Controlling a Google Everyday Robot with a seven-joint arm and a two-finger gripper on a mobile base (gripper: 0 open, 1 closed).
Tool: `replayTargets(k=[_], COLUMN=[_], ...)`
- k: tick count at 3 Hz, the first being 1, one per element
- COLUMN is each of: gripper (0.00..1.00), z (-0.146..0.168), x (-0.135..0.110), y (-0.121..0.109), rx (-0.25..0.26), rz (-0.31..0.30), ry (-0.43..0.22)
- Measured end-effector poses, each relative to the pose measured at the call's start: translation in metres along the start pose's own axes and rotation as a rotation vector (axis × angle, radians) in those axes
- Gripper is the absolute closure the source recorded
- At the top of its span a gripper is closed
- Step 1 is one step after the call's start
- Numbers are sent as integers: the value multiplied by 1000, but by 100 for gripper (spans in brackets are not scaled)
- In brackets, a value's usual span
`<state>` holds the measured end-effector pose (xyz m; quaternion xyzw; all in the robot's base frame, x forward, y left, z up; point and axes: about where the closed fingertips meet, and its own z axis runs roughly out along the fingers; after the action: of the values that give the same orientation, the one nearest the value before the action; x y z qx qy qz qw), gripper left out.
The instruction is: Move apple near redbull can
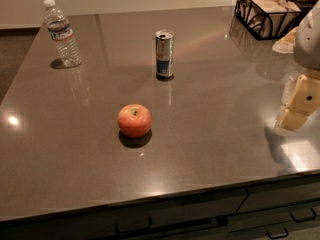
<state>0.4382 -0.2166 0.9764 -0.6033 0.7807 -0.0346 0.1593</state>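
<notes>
The red-orange apple [134, 120] sits on the grey-brown counter [60, 149], a little left of the middle. The silver-and-blue redbull can [164, 54] stands upright behind it and slightly to the right, more than one apple width away. My gripper [300, 101] shows as cream-coloured parts at the right edge, well above the counter, far to the right of the apple and the can. It holds nothing that I can see.
A clear plastic water bottle [62, 33] with a white cap stands at the back left. A black wire basket [266, 13] with packets stands at the back right. The counter's front edge [165, 194] runs above drawers with handles.
</notes>
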Motion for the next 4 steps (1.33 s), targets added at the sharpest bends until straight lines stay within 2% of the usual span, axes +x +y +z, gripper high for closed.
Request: replayTargets(k=[1, 2, 4], gripper=[0, 0, 0], z=[0, 2, 38], x=[0, -17, -94], y=[0, 3, 27], rx=[0, -24, -65], rz=[0, -21, -98], ry=[0, -43, -193])
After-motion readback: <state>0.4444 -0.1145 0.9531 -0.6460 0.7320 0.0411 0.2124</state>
